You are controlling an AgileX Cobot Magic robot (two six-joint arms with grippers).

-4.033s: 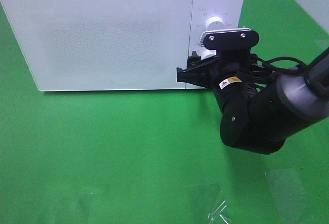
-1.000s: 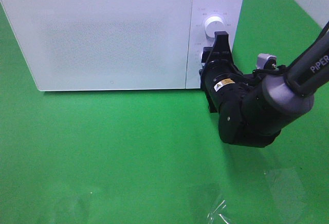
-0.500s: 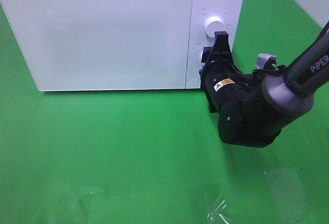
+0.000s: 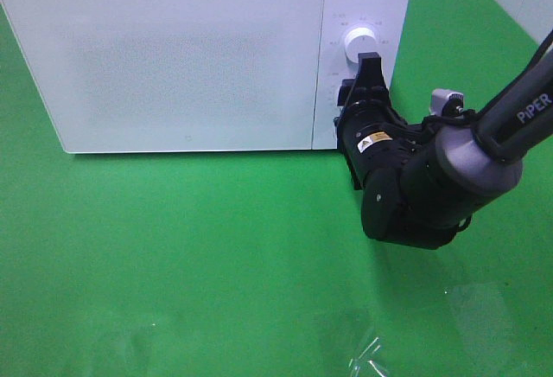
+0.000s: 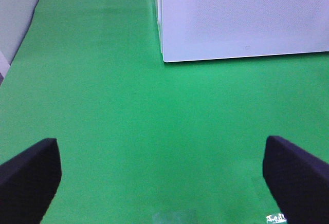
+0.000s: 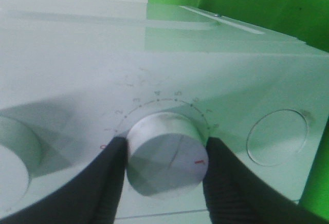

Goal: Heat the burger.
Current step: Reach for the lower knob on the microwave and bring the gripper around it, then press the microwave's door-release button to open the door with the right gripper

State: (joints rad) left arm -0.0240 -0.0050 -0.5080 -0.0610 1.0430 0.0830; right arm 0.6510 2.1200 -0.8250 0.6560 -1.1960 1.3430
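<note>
Microwave (image 4: pixel 173 57) from the high camera first: it sits at the back of the green worktop (image 4: pixel 190 256) with its door shut. No burger anywhere on show, so my guess is it's already inside, though the frosted door hides that. The right tool (image 4: pixel 366 73) is pressed up to the microwave's control strip, just under the upper knob (image 4: pixel 357 42), rolled on its side so its two fingers can straddle a dial from either side.

Left wrist camera: the left tool (image 5: pixel 162 183) hangs well out in front of the microwave, fingers (image 5: pixel 28 172) spread wide with nothing but bare worktop between them. Looks parked out of the way since this step only needs one arm.

Right wrist camera is the good one. The right tool (image 6: pixel 167 157) is clamped on the lower knob (image 6: pixel 167 154), one black finger (image 6: pixel 110 178) on each flank, touching the sides. The knob's red tick points away from the red zero mark on the microwave's printed scale, so I'd say the timer is being wound on. The upper knob (image 6: pixel 15 147) sits free just beside it, and a round button outline (image 6: pixel 277 136) is on the other side.
</note>
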